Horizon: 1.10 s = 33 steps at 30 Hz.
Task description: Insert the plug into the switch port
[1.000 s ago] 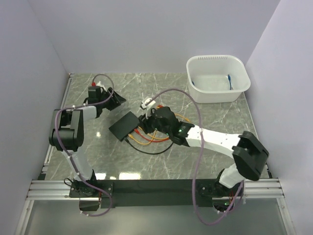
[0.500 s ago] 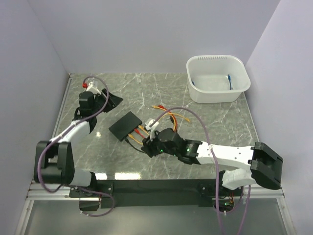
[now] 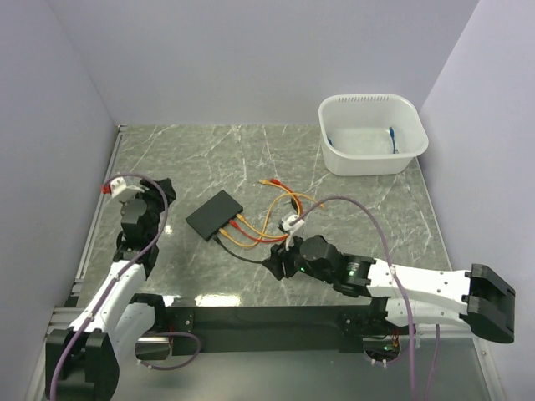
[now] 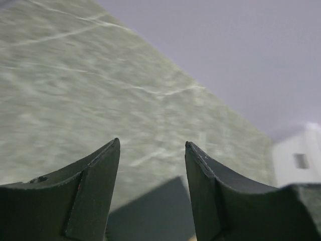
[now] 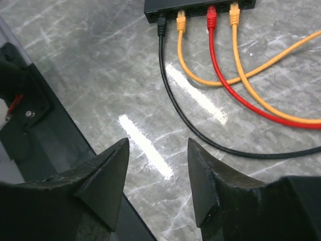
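The switch (image 3: 216, 215) is a thin flat black box left of the table's middle. In the right wrist view its front edge (image 5: 200, 5) shows a black plug (image 5: 161, 23), a red plug (image 5: 211, 15) and two orange plugs (image 5: 181, 20) seated in its ports. Their cables trail right across the table (image 3: 267, 225). My right gripper (image 3: 276, 261) is open and empty, near and to the right of the switch; in its own view (image 5: 158, 143) it hangs over bare marble. My left gripper (image 3: 164, 190) is open and empty, left of the switch. In its own view (image 4: 153, 144) the box (image 4: 150, 216) is a blurred dark shape.
A white tub (image 3: 373, 134) stands at the back right with a blue cable inside; it also shows blurred in the left wrist view (image 4: 296, 158). The black base rail (image 3: 267, 317) runs along the near edge and shows in the right wrist view (image 5: 45, 135). Grey walls enclose the table.
The right arm has drawn back toward the near edge. The right gripper left the switch's cable side and moved down-right. The left gripper moved left and rose.
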Tool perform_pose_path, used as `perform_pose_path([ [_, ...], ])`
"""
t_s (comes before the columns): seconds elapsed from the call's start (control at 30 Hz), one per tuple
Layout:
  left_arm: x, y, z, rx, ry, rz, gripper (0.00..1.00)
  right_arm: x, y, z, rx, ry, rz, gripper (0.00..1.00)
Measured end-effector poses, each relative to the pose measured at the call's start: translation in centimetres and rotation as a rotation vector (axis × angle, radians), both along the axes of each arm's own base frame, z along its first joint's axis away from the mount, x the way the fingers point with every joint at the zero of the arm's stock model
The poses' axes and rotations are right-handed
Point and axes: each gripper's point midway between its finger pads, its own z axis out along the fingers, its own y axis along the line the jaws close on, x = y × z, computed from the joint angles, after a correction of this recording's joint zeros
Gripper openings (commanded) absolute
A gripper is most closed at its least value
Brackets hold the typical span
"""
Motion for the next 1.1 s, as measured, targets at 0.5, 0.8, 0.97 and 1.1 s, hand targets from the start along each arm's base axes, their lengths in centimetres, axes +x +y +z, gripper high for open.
perform_pose_path([
  [0.5, -0.8, 6.2, -8.5, 0.28, 0.112, 0.28, 0.57, 0.3, -2.6, 0.6, 0.074, -0.008, -0.111, 0.61],
  [0.8, 0.8, 8.3, -10.2, 0.346, 0.16, 0.331, 0.56, 0.2, -2.4, 0.3, 0.072, 0.008, -0.109, 0.62],
  [0.97, 3.5, 5.8, -10.7, 0.421, 0.162, 0.138, 0.65, 0.2, -2.5, 0.4, 0.072, 0.002, -0.106, 0.62],
  [1.1, 4.0, 4.3, -9.9, 0.464, 0.097, 0.046, 0.84, 0.2, -2.5, 0.7, 0.079, -0.005, -0.104, 0.62],
])
